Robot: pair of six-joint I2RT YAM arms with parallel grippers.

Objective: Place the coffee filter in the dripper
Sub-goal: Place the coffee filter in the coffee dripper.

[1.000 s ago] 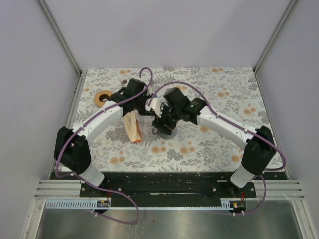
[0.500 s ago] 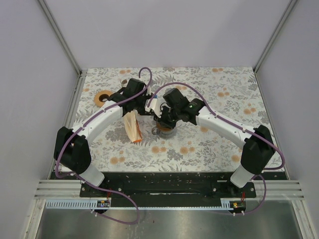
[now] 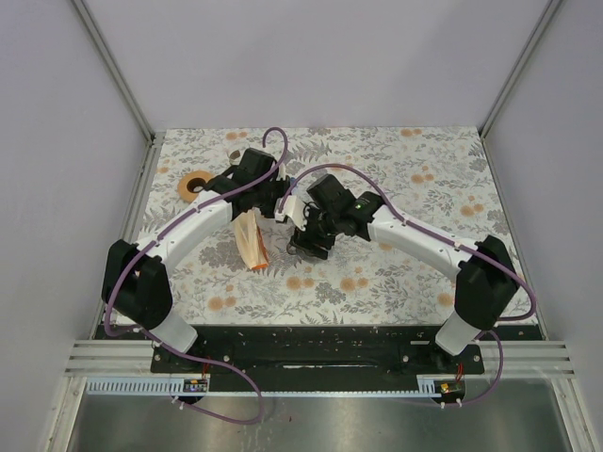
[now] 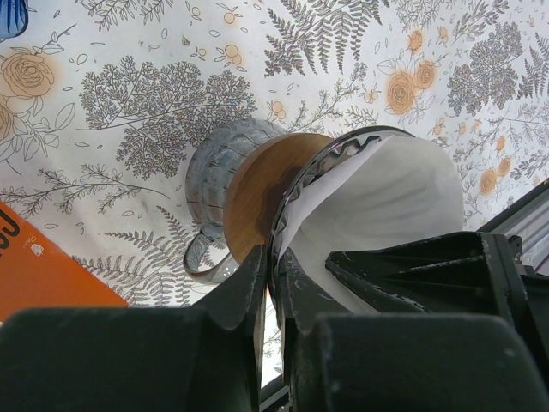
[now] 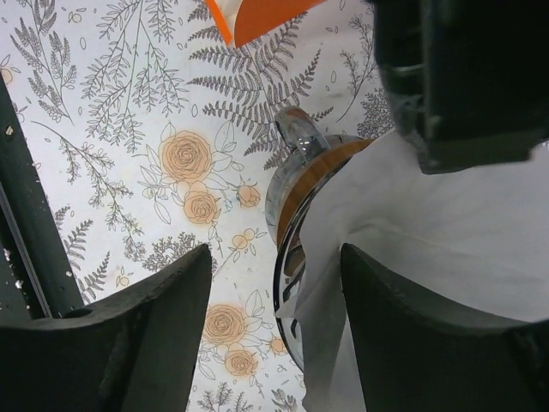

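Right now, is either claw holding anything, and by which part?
The left claw pinches the dripper by its rim; the right claw is open, holding nothing.

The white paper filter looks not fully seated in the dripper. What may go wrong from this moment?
1. The filter bulges past the rim of the dripper and looks creased, so it may spring out when released.
2. The left gripper is pinched on the rim. Pulling away may tip or drag the dripper.
3. The open right gripper hangs close to the paper and may catch or crumple it.
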